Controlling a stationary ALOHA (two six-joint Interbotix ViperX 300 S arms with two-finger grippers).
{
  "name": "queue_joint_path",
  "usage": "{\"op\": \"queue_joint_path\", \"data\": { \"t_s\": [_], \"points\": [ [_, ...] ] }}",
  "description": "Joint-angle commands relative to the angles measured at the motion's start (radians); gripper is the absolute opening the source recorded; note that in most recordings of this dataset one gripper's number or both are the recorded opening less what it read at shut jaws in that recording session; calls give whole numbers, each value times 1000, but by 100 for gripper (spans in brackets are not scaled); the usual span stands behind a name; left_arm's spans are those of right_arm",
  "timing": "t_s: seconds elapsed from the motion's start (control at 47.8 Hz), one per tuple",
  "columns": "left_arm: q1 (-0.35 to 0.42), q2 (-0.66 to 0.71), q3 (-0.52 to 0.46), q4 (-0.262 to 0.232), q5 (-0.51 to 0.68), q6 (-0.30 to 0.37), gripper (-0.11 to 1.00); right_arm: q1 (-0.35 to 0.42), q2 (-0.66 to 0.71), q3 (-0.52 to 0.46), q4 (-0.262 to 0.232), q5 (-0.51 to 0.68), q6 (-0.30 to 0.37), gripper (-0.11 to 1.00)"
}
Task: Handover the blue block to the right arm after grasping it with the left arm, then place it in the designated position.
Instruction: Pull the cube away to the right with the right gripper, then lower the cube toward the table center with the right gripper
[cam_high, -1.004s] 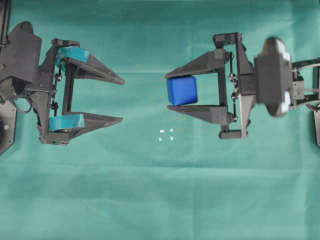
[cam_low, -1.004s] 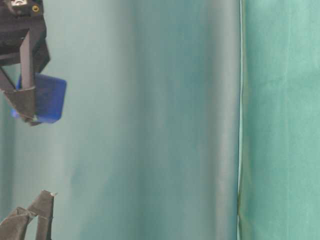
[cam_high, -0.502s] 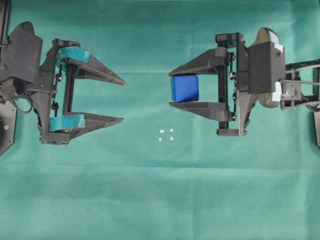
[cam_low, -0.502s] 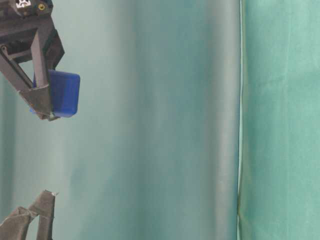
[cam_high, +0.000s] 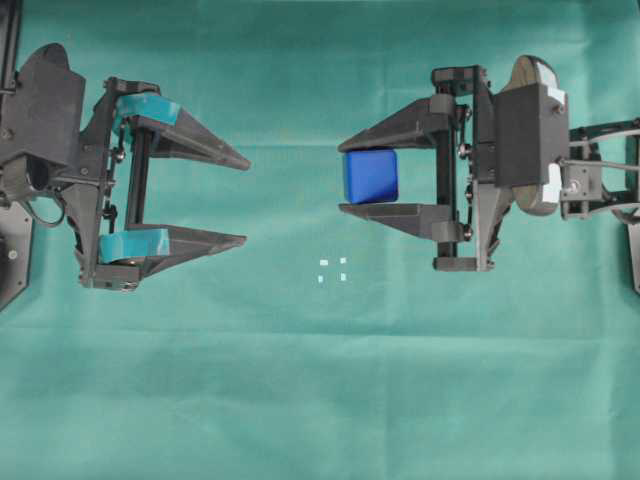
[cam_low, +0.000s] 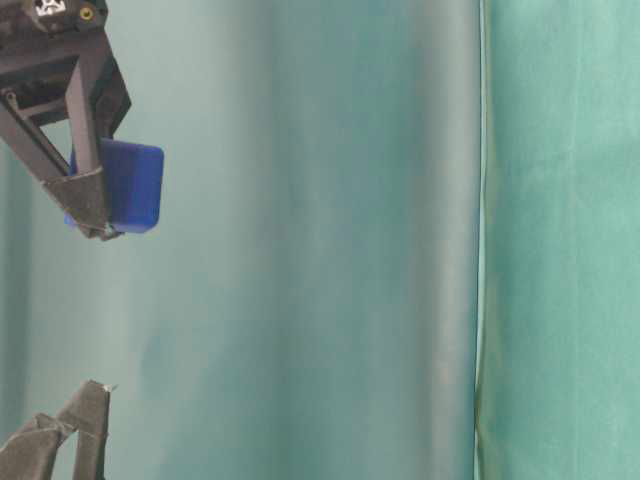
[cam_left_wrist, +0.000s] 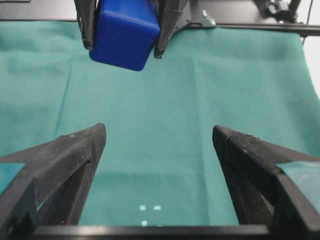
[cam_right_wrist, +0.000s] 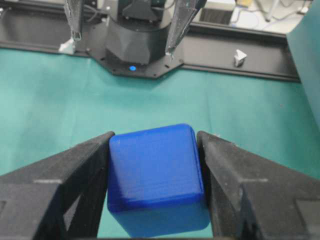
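The blue block (cam_high: 370, 176) hangs above the green cloth, clamped between the two all-black fingers of my right gripper (cam_high: 342, 179), which is shut on it. In the right wrist view the block (cam_right_wrist: 155, 175) fills the gap between both pads. The left gripper (cam_high: 246, 200), with teal bands, stands wide open and empty to the left, well apart from the block. From the left wrist view the block (cam_left_wrist: 125, 32) shows ahead and higher up, beyond the open left gripper (cam_left_wrist: 159, 130). The designated position (cam_high: 333, 270), small white marks in a square, lies on the cloth below and left of the block.
Green cloth (cam_high: 320, 400) covers the whole table. The left arm's black base (cam_right_wrist: 142, 30) and a black rail (cam_right_wrist: 240, 67) sit at the far edge in the right wrist view. A seam in the cloth (cam_low: 480, 240) runs vertically in the table-level view.
The right gripper turned level and shifted slightly right with the block, then held almost still. The left arm has not moved.
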Motion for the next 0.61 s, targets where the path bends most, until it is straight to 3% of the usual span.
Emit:
{"op": "queue_joint_path", "data": {
  "t_s": [0.0,0.586],
  "points": [
    [3,-5,-17,2,-5,0,100,3,-21,-18,2,0,3,56],
    [3,-5,-17,2,-6,-2,100,9,-21,-18,3,12,5,56]
  ]
}}
